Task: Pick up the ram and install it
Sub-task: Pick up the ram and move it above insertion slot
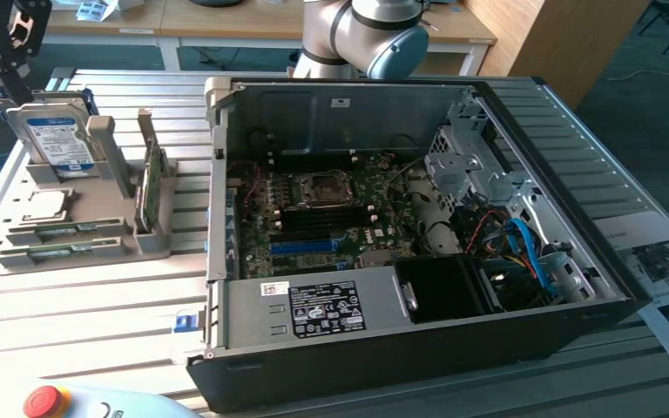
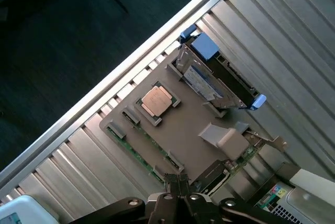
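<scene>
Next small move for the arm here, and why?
Probably open the jaws before descending. The gripper hangs above the grey holder, shut and empty, while the ram lies in its slot at the holder's edge, untouched. Shut jaws could not straddle the thin stick.
</scene>
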